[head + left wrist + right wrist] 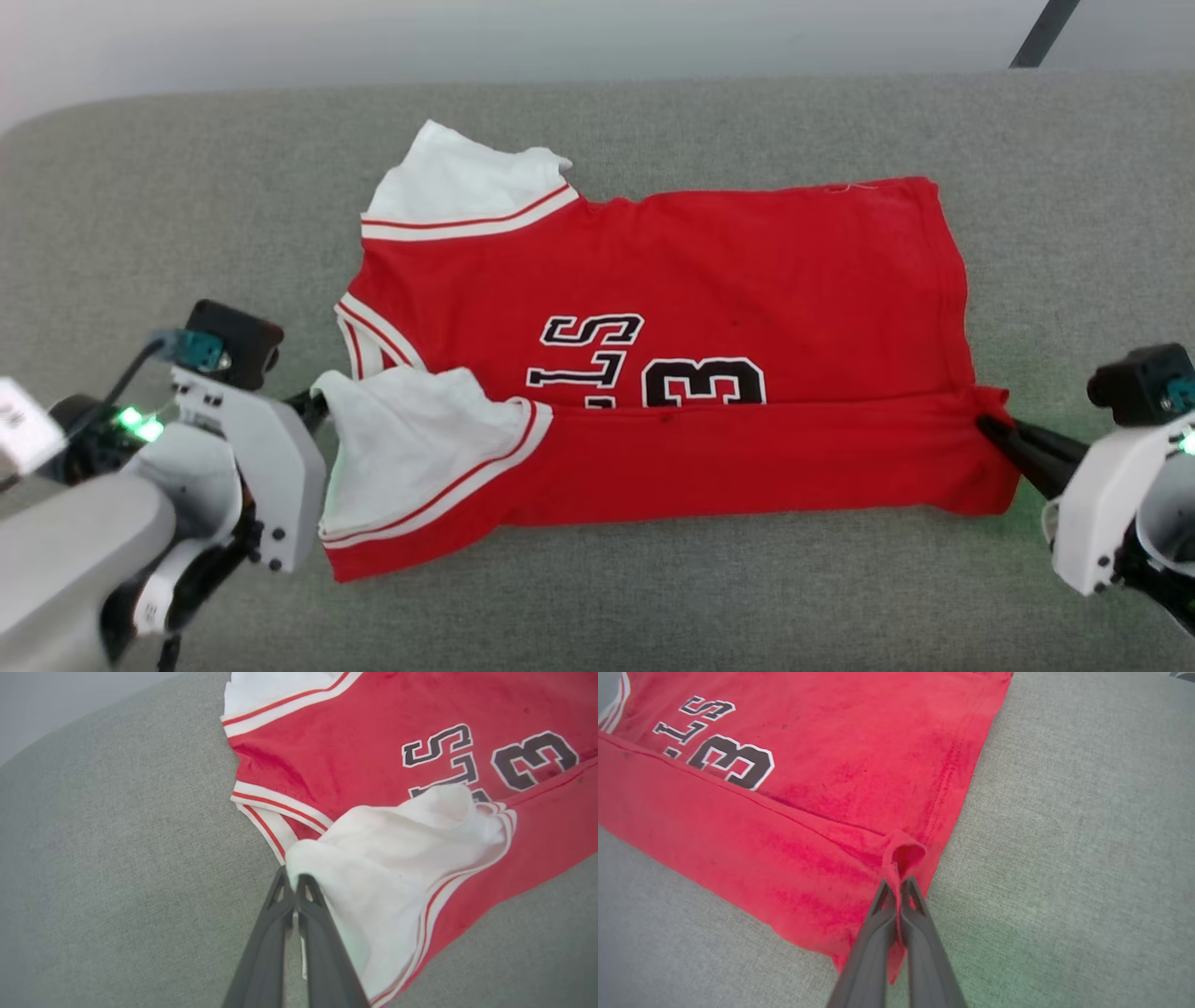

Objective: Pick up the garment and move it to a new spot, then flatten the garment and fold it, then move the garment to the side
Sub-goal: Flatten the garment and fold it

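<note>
The left gripper (293, 881), two long dark fingers on a pale grey wrist, is clamped on the near white sleeve of the red jersey-style garment (709, 271). The right gripper (899, 884), likewise closed, pinches the hem corner at its opposite end.

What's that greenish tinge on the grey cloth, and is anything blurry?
Head view: green lights glow on the left wrist, picture sharp. Right wrist view: green cast on the grey surface. Left wrist view: faint green on the white sleeve.

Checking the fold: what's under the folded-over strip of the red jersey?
More of the red jersey garment: its front layer. The black white-outlined print shows partly; the rest is covered, as is the grey cushion beneath.
</note>
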Controlling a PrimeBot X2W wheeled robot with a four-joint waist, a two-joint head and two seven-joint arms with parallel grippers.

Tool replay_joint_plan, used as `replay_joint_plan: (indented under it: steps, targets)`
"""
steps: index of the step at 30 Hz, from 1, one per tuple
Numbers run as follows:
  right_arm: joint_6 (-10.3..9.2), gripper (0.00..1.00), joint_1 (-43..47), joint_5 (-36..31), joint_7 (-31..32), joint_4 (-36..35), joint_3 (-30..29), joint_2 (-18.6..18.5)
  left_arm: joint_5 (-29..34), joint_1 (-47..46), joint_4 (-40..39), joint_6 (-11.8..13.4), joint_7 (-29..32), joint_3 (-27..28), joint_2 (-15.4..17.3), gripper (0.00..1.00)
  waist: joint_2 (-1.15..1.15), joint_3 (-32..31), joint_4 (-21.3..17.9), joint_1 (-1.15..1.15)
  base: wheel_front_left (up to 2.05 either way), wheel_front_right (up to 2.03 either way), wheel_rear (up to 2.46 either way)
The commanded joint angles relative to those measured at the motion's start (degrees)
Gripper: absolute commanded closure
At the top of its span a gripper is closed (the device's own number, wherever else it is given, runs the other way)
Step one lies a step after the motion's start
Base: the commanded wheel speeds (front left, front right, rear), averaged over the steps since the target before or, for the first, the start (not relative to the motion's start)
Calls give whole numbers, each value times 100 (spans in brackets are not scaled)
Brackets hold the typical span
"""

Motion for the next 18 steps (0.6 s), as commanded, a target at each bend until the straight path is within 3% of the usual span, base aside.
replay_joint_plan:
  steps: [1, 8, 10, 11, 12, 13, 15, 16, 17, 18]
  targets:
    - [-6, 100, -135, -52, 36, 82, 17, 76, 42, -94, 245, -137, 74, -26, -107, 100, 0, 81, -15, 0, 0, 0, 0]
    - [-6, 100, -500, -106, 167, 361, 208, 280, -108, -201, 1254, -739, 239, -84, -708, 99, 0, 195, 14, 0, 0, 0, 0]
    - [-6, 100, -566, -89, 202, 402, 267, 301, -167, -204, 1430, -808, 267, -69, -812, 61, 0, 210, 18, 0, 0, 0, 0]
    - [-6, 89, -597, -66, 213, 422, 292, 308, -197, -213, 1495, -836, 267, -62, -857, 53, 0, 216, 25, 0, 0, 0, 0]
    - [-6, 78, -627, -51, 237, 434, 303, 312, -239, -219, 1550, -853, 252, -34, -897, 20, 0, 220, 32, 0, 0, 0, 0]
    - [-6, 69, -653, -41, 253, 448, 318, 313, -272, -217, 1588, -866, 235, -11, -924, 0, 0, 221, 40, 0, 0, 0, 0]
    - [-6, 51, -705, -7, 291, 472, 336, 314, -299, -223, 1640, -861, 239, 9, -949, 0, 0, 212, 58, 0, 0, 0, 0]
    - [-6, 16, -730, 0, 311, 488, 339, 308, -282, -241, 1651, -864, 224, 17, -951, 0, 0, 204, 70, 0, 0, 0, 0]
    - [-6, 0, -745, 6, 330, 503, 336, 297, -281, -246, 1650, -867, 195, 33, -960, 0, 0, 191, 85, 0, 0, 0, 0]
    - [-6, 0, -750, 14, 359, 520, 330, 288, -287, -240, 1641, -852, 183, 38, -959, 0, 0, 176, 101, 0, 0, 0, 0]
